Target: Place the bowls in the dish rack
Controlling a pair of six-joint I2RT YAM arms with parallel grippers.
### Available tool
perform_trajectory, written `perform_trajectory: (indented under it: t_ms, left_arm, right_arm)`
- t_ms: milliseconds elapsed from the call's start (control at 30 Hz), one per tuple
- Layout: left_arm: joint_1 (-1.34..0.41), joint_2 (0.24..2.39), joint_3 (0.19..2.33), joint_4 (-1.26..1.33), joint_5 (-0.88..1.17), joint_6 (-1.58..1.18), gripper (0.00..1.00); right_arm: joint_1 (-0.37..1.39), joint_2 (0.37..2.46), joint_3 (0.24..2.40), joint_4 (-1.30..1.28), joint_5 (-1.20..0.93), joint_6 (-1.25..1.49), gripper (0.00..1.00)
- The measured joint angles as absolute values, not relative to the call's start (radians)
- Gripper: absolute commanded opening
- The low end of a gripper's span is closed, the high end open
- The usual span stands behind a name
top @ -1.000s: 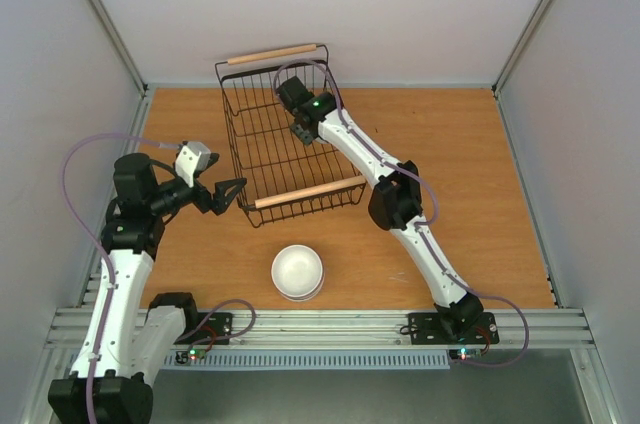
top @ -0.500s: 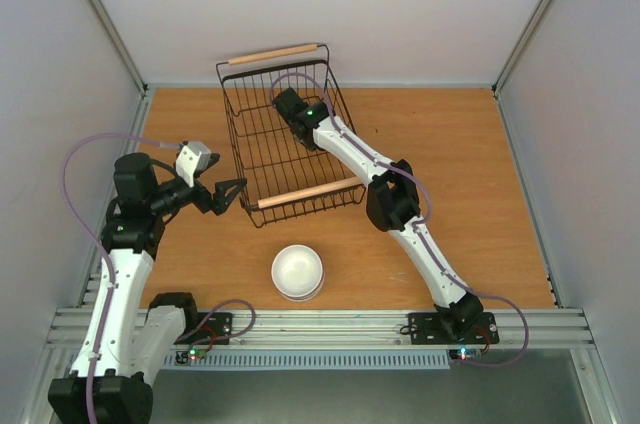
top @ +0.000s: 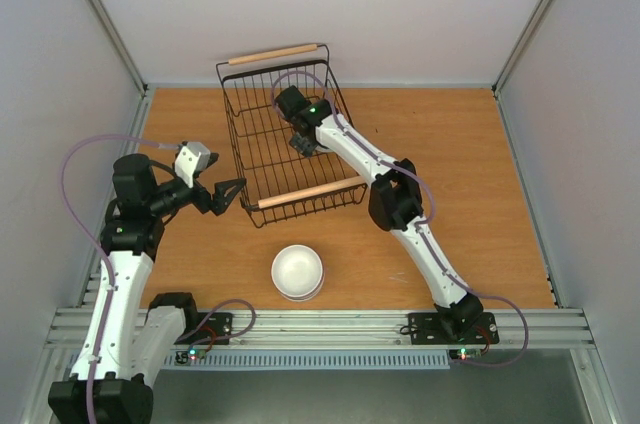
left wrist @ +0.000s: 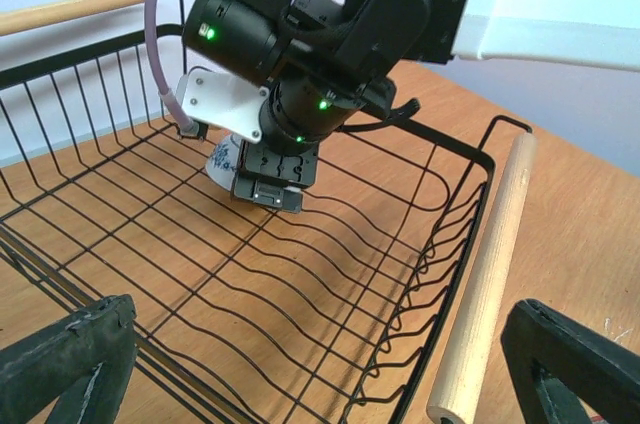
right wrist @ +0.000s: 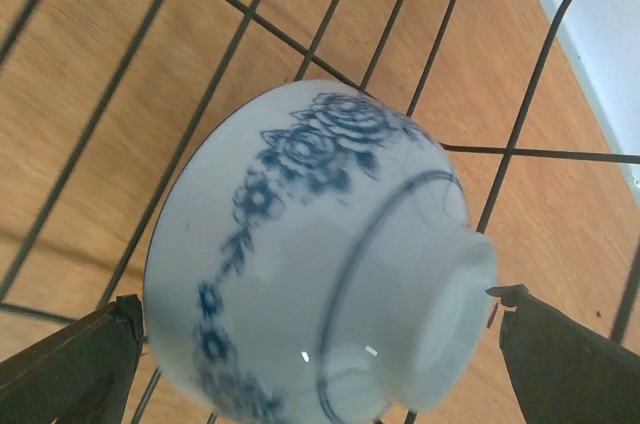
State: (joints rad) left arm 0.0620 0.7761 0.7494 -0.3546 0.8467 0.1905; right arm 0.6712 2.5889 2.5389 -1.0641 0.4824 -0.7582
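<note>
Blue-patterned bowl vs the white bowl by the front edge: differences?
The blue-and-white bowl has a blue floral pattern; the white bowl is plain. The blue-and-white bowl lies tipped in the dish rack, foot showing; the white bowl sits upright on the table outside it. Both are small and round.

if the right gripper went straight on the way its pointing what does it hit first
Most likely the blue-and-white bowl, which lies on its side directly ahead of the right gripper, between its open fingers. The wire floor of the dish rack comes only behind it. How much gap remains is unclear.
</note>
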Motion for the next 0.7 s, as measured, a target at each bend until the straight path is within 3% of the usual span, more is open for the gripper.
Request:
perform_trajectory:
  t_ms: [400,533,700]
  left_arm:
    - [0.062,0.771,0.749,-0.355,0.841,0.191,0.99]
    - [0.062,0.763,0.749,-0.355,0.850,0.192,0.99]
    - [0.062,0.760,0.749,-0.355,0.867,0.192,0.99]
  right_arm:
    - [0.672,2.298,2.529,-1.089,0.297,-0.625,0.98]
    - [0.687,2.057,2.371,-1.062,0.266,-0.540,0.71]
    - [0.844,1.736,2.059,-1.039,0.271,-0.446,0.57]
